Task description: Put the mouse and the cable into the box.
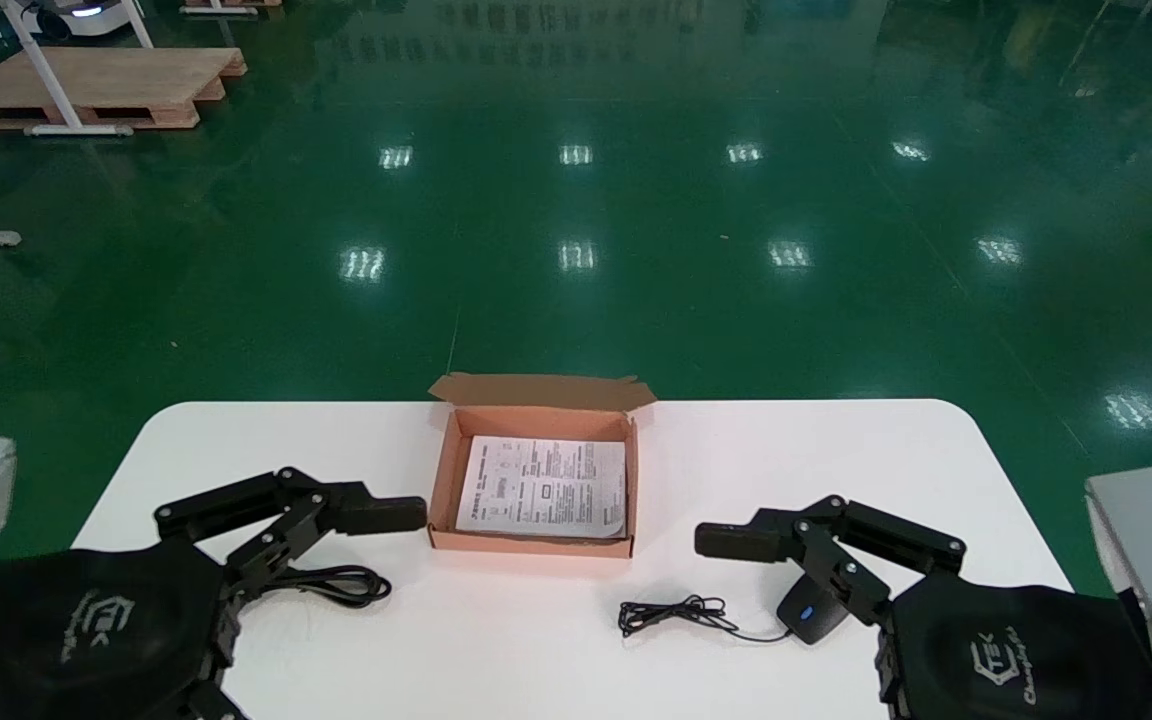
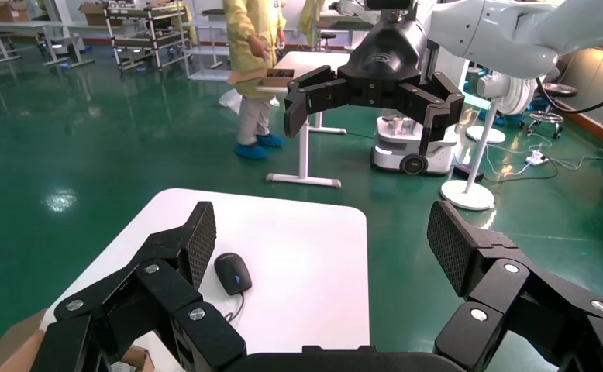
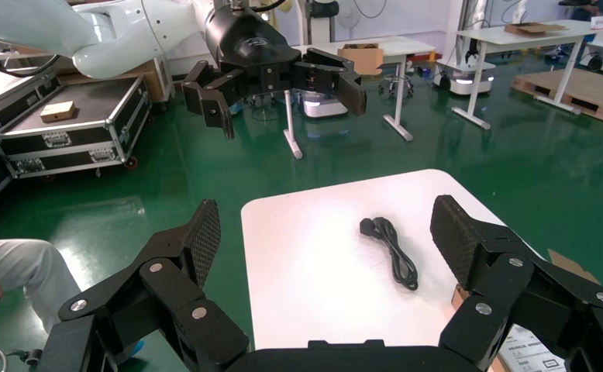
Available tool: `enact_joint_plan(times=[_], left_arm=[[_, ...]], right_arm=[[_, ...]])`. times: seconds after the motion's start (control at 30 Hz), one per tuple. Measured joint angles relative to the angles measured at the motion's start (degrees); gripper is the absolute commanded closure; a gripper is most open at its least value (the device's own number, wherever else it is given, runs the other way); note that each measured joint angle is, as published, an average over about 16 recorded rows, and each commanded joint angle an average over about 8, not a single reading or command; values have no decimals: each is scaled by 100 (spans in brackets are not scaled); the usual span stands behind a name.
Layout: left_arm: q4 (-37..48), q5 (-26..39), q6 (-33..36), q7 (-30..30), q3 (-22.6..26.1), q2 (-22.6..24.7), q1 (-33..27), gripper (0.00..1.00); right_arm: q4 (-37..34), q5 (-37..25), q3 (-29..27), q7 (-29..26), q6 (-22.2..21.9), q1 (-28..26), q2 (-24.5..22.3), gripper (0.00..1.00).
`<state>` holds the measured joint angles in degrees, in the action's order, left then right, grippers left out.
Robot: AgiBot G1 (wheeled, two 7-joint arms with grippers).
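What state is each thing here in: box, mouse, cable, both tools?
box: open, printed sheet lying inside.
mouse: on the table, outside the box, its cord bunched.
cable: coiled on the table, outside the box.
left tool: open, empty.
right tool: open, empty.

White table bears an open box, a mouse, a cable.

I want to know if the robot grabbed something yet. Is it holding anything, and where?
Nothing is held. The left tool and right tool are both open above the table; the mouse and cable lie on it.
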<state>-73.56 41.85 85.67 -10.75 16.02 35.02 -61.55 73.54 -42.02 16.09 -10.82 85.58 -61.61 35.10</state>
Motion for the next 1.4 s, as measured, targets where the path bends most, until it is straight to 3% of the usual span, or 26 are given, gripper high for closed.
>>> enact_joint_plan(times=[1.23, 1.4], left_arm=[[0, 18, -5, 1, 8, -2, -3, 0], [-90, 470, 65, -84, 178, -104, -165, 0]], right_arm=[[1, 0, -1, 2, 1, -1, -1, 0], [84, -237, 72, 51, -15, -73, 3, 0]])
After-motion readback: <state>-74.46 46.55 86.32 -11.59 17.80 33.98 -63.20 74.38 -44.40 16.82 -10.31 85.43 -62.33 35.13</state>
